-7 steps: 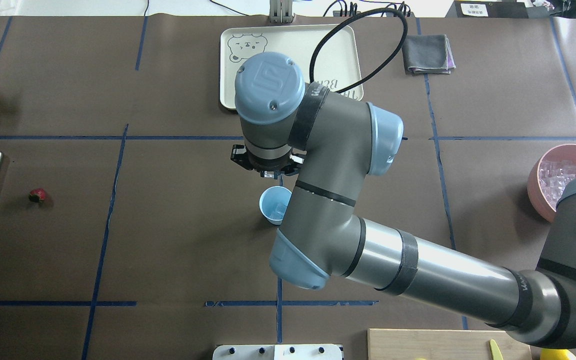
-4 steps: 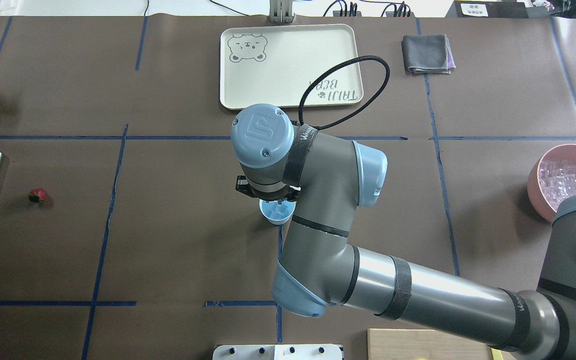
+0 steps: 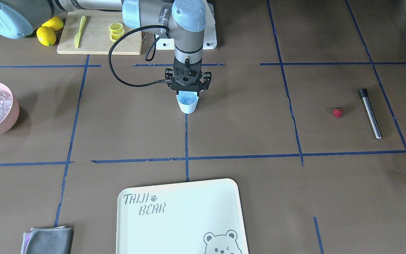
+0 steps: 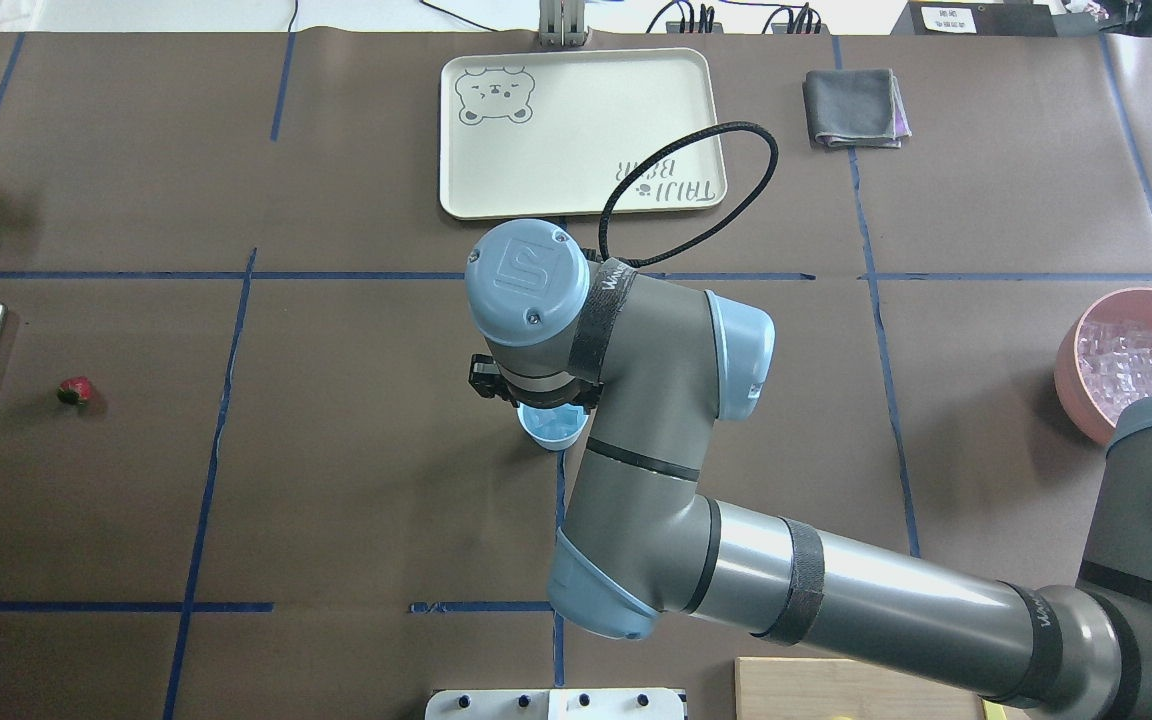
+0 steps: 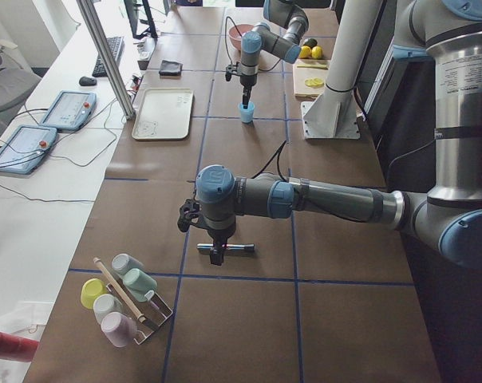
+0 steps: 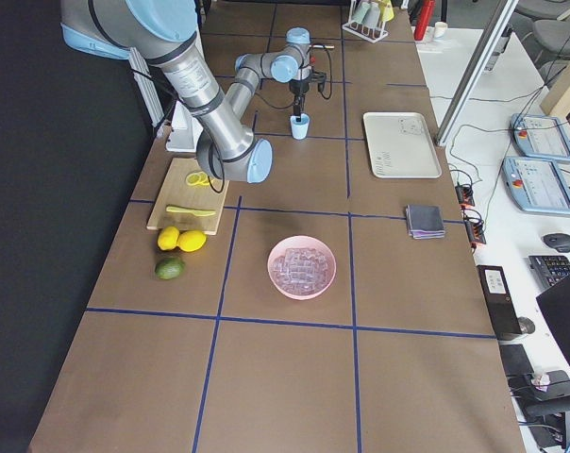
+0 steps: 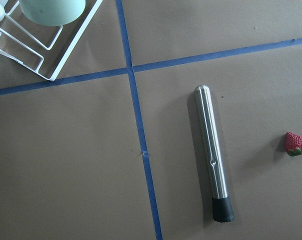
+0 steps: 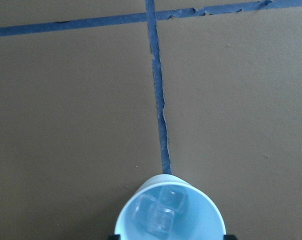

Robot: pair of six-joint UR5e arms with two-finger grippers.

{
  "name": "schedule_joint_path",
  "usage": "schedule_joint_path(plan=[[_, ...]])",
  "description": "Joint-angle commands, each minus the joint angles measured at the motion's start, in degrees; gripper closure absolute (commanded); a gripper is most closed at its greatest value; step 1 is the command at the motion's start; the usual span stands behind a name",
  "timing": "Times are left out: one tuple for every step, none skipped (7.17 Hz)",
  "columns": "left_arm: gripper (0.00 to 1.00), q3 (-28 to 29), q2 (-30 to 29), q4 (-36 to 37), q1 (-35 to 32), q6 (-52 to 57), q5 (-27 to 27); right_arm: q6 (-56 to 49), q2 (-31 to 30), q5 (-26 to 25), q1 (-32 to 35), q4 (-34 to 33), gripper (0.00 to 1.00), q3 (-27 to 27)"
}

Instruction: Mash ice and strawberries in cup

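A brown surface [image 3: 259, 197] marked into squares by blue tape lines [image 3: 186, 141] carried everything. The pale blue cup [image 3: 188, 104] stood upright near the middle, on one of the tape lines, with a few clear ice cubes [image 8: 163, 210] lying in its bottom. The right tool [image 3: 188, 94] hung straight above the cup's mouth. In the right wrist view its dark tips showed at either side of the rim, so the jaws stood apart and held nothing.

The strawberry [image 3: 337, 112] lay well apart from the cup, out toward the robot's left, just beside a steel muddler [image 3: 369, 113] with a black end. The left tool [image 5: 217, 254] hovered over that muddler, with its jaws wide apart. More ice sat in the pink bowl [image 3: 11, 116] far off on the robot's right.

The ice step looked done or nearly so, and the berry had not yet gone in. It would probably be soft and easily bruised, so a light pinch across its widest part seemed best. The cup looked thin and light, and likely to tip or slide under mashing unless its wall was steadied. The smooth muddler could slip and would be best gripped at mid-shaft.
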Motion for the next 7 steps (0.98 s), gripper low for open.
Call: schedule_joint_path(plan=[[0.0, -0.1, -0.1, 0.0, 0.0, 0.0, 0.0, -0.3, 0.0, 0.0, 0.4, 0.0, 0.01, 0.4], [0.0, -0.1, -0.1, 0.0, 0.0, 0.0, 0.0, -0.3, 0.0, 0.0, 1.3, 0.0, 0.01, 0.5], [0.0, -0.1, 0.0, 0.0, 0.0, 0.0, 0.0, -0.9, 0.0, 0.9, 3.5, 0.0, 0.01, 0.6], [0.0, -0.2, 0.0, 0.0, 0.0, 0.1, 0.0, -6.8, -1.5, 1.4, 6.4, -0.1, 0.01, 1.8], [0.0, -0.5, 0.0, 0.1, 0.0, 0.1, 0.2, -12.6, -5.5, 5.4, 11.1, 0.1, 0.01, 3.9], [0.0, -0.3, 0.0, 0.1, 0.0, 0.1, 0.6, -21.3, -9.4, 11.8, 18.2, 0.0, 0.01, 6.1], [0.0, -0.3, -0.1, 0.1, 0.1, -0.4, 0.6, -30.5, -13.0, 17.0, 25.0, 0.0, 0.01, 6.4]])
